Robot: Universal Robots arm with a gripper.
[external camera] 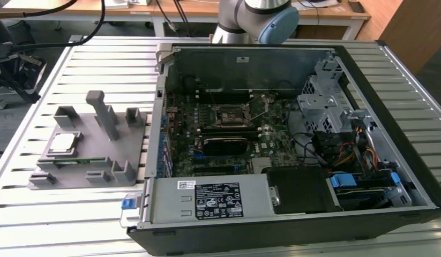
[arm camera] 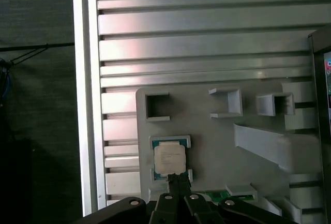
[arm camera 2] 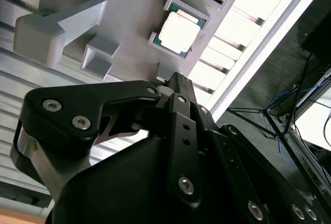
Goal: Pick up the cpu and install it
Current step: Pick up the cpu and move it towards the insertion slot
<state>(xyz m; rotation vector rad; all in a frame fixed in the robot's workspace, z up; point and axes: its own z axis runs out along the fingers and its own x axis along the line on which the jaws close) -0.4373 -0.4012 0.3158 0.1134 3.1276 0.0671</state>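
Observation:
The cpu (external camera: 63, 142), silvery on top with a green rim, lies flat in a nest on the grey fixture block (external camera: 98, 160) at the exterior view's left. In both wrist views it shows from above, cpu (arm camera: 169, 159) and cpu (arm camera 2: 179, 27). My gripper (arm camera: 178, 181) hangs well above the block with its black fingers pressed together and nothing between them; in the second wrist view the gripper (arm camera 2: 173, 80) points toward the chip. The black-framed socket (external camera: 229, 114) sits open on the motherboard inside the computer case.
The open computer case (external camera: 391, 134) takes up the exterior view's right, with drive cage, cables and power supply (external camera: 206, 199) inside. Upright posts (external camera: 104, 115) rise from the fixture block beside the chip. The slatted metal table (external camera: 98, 53) ends at an edge (arm camera: 85, 105) close to the block.

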